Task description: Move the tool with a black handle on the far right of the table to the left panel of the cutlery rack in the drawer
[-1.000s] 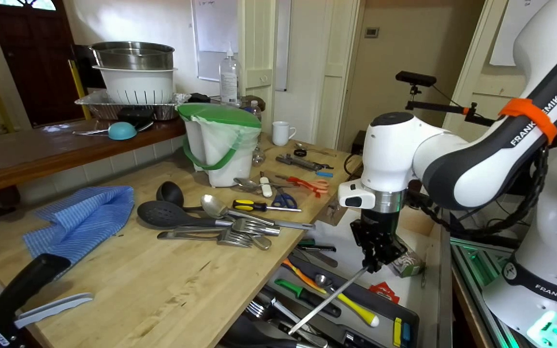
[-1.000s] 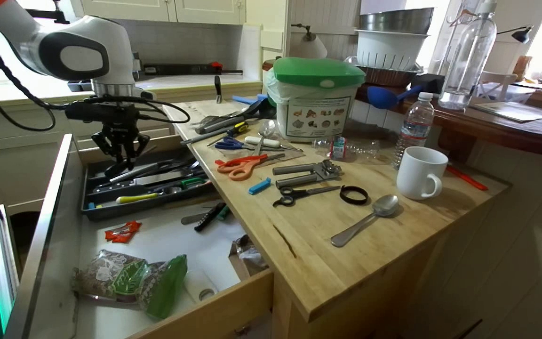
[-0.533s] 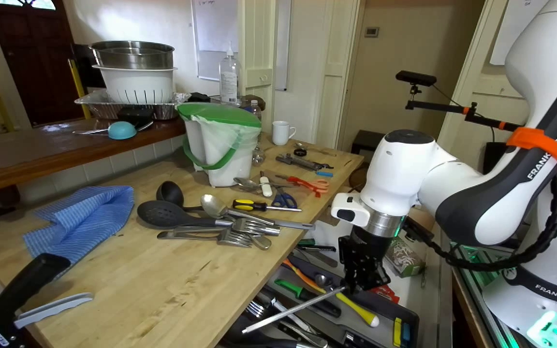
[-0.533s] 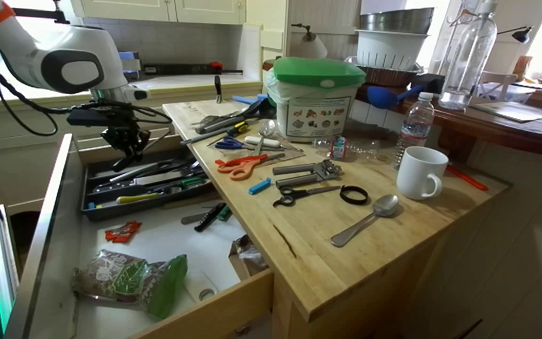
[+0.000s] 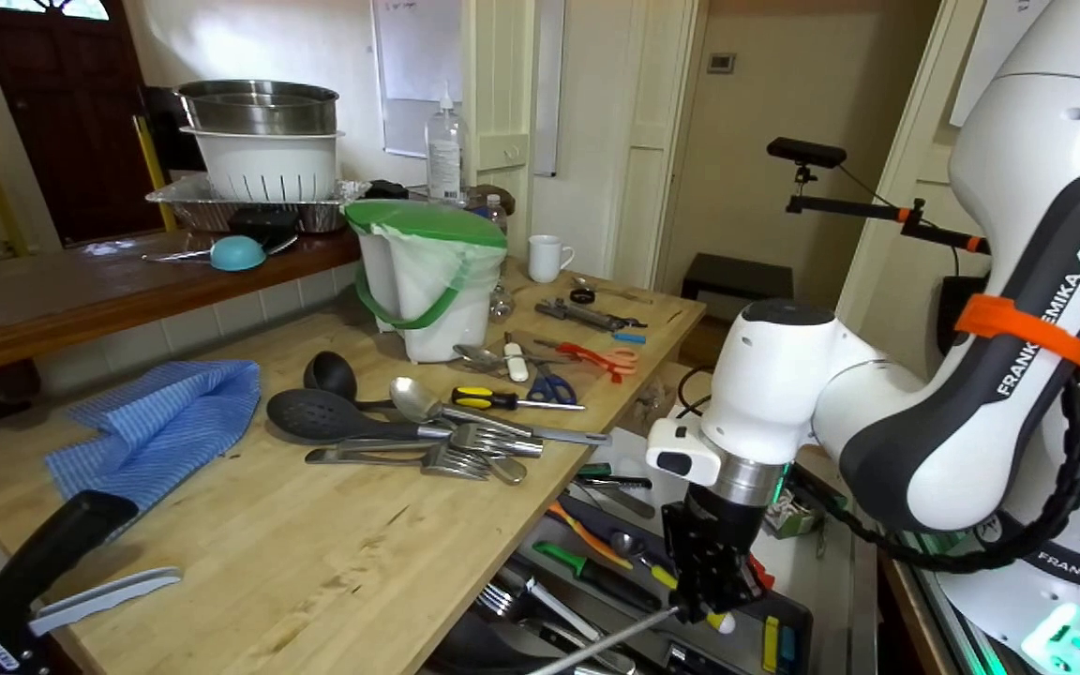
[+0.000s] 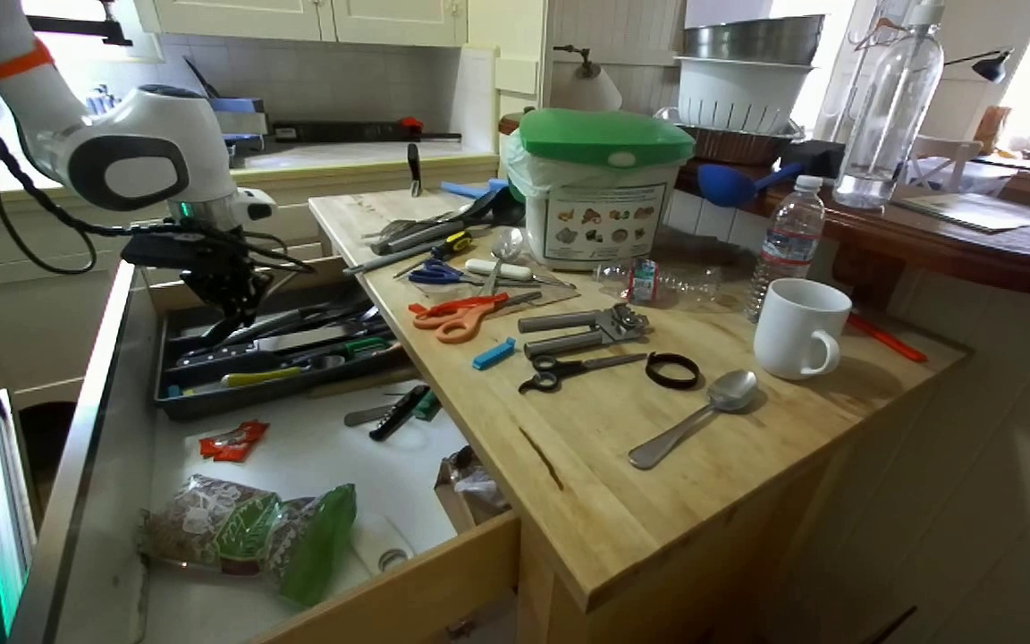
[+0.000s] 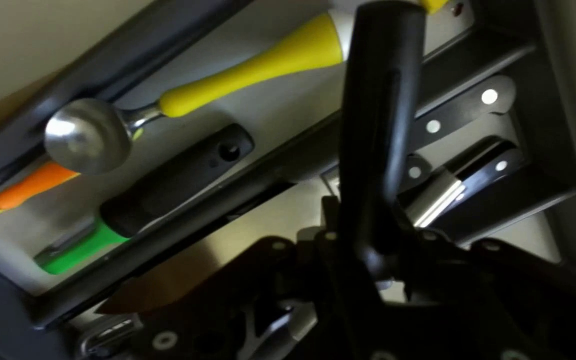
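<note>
Wrist view: edges, left to right?

"Slanting rim of the cutlery rack [image 7: 118, 55], then a divider [image 7: 278, 167], then the end wall [image 7: 548, 110] at right. Crossing in front of the divider, black handle of the tool [image 7: 380, 100], grasped in the gripper [image 7: 365, 240]."

"Room to move?"

"In an exterior view, edge of the table [image 5: 334, 544] at left, then the grey shaft [image 5: 607, 642] slanting down toward that edge, gripper and tool above the rack, a gap, side wall of the drawer [image 5: 863, 572]. Touching anything below or not: cannot tell."

"And containers?"

"Same view: foil tray [image 5: 193, 214] under a white slotted tub [image 5: 268, 164] and a steel bowl [image 5: 263, 114]; green-lidded bucket [image 5: 437, 272] with hidden contents; at right, rack in the drawer. Wrist view again: yellow-handled scoop [image 7: 195, 92] and black-and-green handle [image 7: 158, 192] in one compartment; past the divider, broad blade [image 7: 273, 220] and riveted knife handles [image 7: 460, 111]."
</note>
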Controlling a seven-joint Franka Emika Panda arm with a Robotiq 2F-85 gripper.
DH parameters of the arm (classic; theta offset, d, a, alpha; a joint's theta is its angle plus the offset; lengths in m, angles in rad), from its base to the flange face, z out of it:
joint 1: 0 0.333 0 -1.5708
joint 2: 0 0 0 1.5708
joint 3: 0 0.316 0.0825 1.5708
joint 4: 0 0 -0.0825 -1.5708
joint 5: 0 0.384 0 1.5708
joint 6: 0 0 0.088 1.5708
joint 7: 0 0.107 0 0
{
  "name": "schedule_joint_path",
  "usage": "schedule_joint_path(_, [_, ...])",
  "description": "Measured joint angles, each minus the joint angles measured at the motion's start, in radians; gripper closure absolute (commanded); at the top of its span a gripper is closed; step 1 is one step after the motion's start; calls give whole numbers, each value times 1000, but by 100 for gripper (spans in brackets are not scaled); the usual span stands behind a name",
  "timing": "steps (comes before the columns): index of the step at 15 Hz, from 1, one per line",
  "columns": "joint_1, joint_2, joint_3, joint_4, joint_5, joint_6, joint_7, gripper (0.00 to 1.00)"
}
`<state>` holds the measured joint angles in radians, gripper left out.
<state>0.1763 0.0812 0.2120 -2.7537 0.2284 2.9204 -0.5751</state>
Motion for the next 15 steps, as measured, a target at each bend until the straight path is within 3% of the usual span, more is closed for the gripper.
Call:
schedule_joint_path(1, [4,5,9,0,8,0,-5,94])
schedule_joint_path(4, [-8,6,22,2,19,0,2,94])
schedule_joint_path(8, [-25,29,47,29,94,30,130,94])
schedule_joint_path(12, [-25,113,63,72,95,128,337,94])
schedule_joint_path(15, [-53,187,137,112,170,241,420,94])
